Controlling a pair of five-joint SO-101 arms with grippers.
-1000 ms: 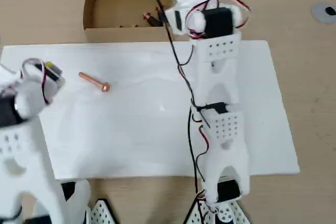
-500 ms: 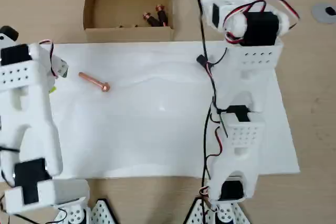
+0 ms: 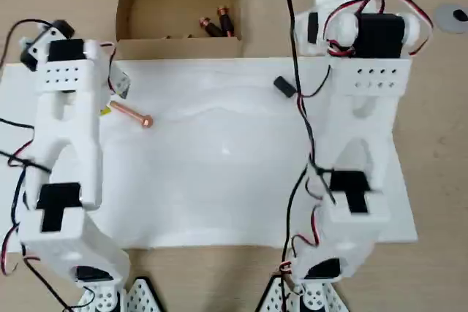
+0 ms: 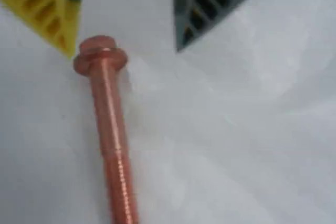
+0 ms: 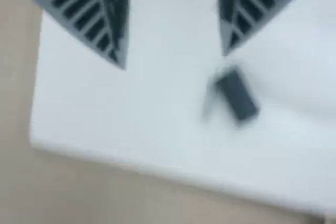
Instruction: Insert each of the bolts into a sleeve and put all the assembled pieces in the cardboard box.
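What I steer by here is the long copper-coloured metal bolt [image 3: 130, 113]. It lies on the white foam sheet [image 3: 219, 180] just out from the left front corner of the open brown cardboard box [image 3: 179, 47], its long axis running roughly along the box's front wall, and the left arm is plainly the nearer one. The left gripper [image 4: 125, 48] hangs right over it with its jaws spread, gripping nothing. Seen from the wrist, the flanged head sits just beside the yellow fingertip [image 4: 47, 9] and the shank runs away from the fingers, so I judge a grip would land near the head. The short black cylindrical sleeve [image 3: 284, 85] lies on the same sheet off the box's right front corner, well apart from the bolt. The right gripper [image 5: 173, 56] is poised above it, also spread wide and empty. Both arms are stretched out toward the box. Two assembled pieces [image 3: 213, 24] already lie inside the box, near its right wall.
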